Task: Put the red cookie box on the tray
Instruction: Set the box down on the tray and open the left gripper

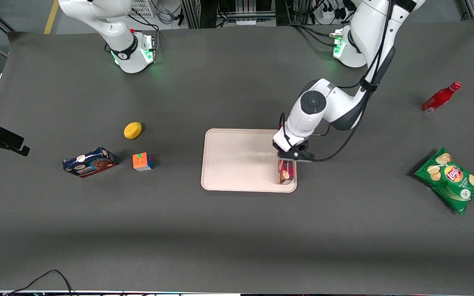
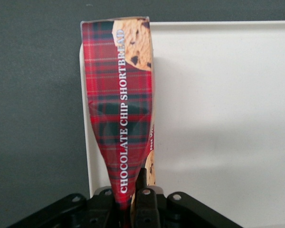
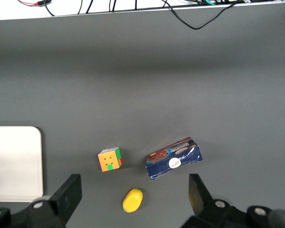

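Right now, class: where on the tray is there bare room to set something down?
Most of the tray is bare. Only its edge nearest the working arm is crowded: the red box sits there, the gripper shut on it.

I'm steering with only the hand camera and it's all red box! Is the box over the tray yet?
Observer: Yes. From the front, the long dark-red plaid cookie box sits at the working arm's edge of the big flat pinkish-cream tray, inside its rim.
Operator: Where's my hand?
Observer: The left arm's hand is right above the box's end farther from the front camera, shut on it.
Operator: Anything else near the tray?
Observer: Nothing on it. An orange puzzle cube lies toward the parked arm's end.
Operator: And more cookies?
Observer: A dark-blue cookie box lies beside that cube.
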{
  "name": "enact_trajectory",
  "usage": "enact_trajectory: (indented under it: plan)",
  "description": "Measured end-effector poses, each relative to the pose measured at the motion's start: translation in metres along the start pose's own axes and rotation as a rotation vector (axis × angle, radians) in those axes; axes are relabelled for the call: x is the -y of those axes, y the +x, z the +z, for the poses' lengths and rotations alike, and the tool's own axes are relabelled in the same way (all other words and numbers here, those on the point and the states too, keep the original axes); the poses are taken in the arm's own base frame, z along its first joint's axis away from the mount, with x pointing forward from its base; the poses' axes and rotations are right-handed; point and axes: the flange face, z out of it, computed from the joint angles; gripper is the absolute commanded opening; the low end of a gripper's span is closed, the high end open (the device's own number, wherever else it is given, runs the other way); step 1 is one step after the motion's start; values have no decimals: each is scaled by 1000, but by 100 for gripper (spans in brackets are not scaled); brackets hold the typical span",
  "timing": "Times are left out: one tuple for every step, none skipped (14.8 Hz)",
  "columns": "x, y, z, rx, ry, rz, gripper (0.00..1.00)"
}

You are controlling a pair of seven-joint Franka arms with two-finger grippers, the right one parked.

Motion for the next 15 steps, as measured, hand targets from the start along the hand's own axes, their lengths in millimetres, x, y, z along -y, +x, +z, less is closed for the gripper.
enact_trajectory:
  plan:
    - [0,2,0,-1,-2,-3,0]
    - [0,4,1,-2,-3,-5,0]
    - [0,5,2,-2,-4,-6,0]
    - [-1,6,3,-2,-5,-7,13]
    - [-1,7,3,-2,-6,-8,52]
    - [-1,7,4,-2,-6,-8,92]
    - [-1,7,4,-1,-6,-8,100]
    - [-1,7,4,-1,-6,-7,100]
    - [-1,7,4,-2,-5,-6,100]
    - [-1,8,3,-4,-6,-6,100]
    - [-2,9,2,-7,-7,-5,100]
    - [-3,12,-1,-14,-9,-5,100]
    - [-1,18,-5,-27,-10,4,100]
    - [5,28,-12,-48,-5,37,100]
    - [16,43,-23,-65,11,89,100]
